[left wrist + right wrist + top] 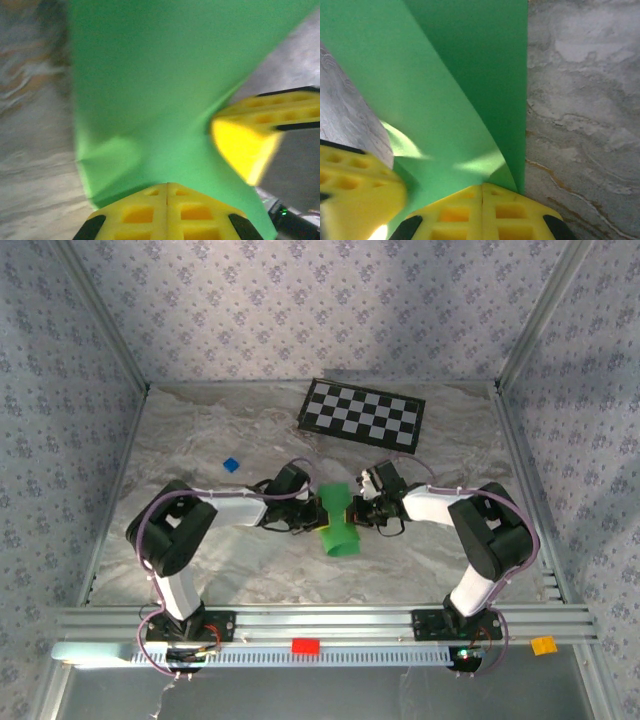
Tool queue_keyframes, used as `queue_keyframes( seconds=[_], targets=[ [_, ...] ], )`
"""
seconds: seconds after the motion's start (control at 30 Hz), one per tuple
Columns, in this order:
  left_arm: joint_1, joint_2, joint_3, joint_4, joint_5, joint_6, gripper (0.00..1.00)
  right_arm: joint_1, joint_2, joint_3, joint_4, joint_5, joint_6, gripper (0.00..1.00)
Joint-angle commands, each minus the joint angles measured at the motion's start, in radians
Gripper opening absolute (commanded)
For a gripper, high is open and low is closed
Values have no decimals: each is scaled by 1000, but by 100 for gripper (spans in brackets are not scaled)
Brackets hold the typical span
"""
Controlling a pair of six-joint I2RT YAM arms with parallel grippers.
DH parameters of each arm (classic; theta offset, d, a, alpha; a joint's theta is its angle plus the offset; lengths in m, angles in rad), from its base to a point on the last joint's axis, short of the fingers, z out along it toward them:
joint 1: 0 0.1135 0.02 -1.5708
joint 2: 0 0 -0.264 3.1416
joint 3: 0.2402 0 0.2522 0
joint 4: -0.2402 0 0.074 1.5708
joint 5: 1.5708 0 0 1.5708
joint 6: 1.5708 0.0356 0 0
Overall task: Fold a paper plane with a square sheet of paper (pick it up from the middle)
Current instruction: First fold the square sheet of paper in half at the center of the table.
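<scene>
One green sheet (338, 523) sits at the middle of the table (200, 430), caught between the two grippers. It is bent rather than flat. Its far part stands up between the fingers, and its near end curls into a rounded lip; from above I cannot tell whether that lip touches the table.

The left gripper (310, 508) comes in from the left. In its wrist view its two yellow fingers (137, 212) are pressed together with the sheet's edge pinched between them. The right gripper (362, 506) comes in from the right, and its own camera shows its fingers (512, 215) likewise closed on the paper where a crease runs down to them. Each wrist view also catches one yellow finger of the opposite gripper close by.

One checkerboard (362, 413) lies at the far side, well apart from the sheet. One blue block (232, 465) lies far and left of it. On the near rail (380, 625) sit one red block (305, 646) and one orange block (543, 645).
</scene>
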State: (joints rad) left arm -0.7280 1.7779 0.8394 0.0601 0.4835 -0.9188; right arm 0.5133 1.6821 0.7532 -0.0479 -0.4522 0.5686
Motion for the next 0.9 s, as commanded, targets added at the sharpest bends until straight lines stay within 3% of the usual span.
queue_keyframes(
  seconds=[0.0, 0.33, 0.53, 0.87],
  targets=[
    [-6, 31, -44, -6, -8, -2, 0, 2, 48, -67, -150, 130, 12, 0],
    [-13, -71, 41, -131, -49, 41, 2, -1, 42, -70, -150, 133, 13, 0],
    [-48, -104, 38, -79, -3, -13, 3, -1, 41, -69, -155, 135, 14, 0],
    [-64, -50, -74, -32, -46, -35, 1, -3, 43, -78, -152, 143, 15, 0]
  ],
)
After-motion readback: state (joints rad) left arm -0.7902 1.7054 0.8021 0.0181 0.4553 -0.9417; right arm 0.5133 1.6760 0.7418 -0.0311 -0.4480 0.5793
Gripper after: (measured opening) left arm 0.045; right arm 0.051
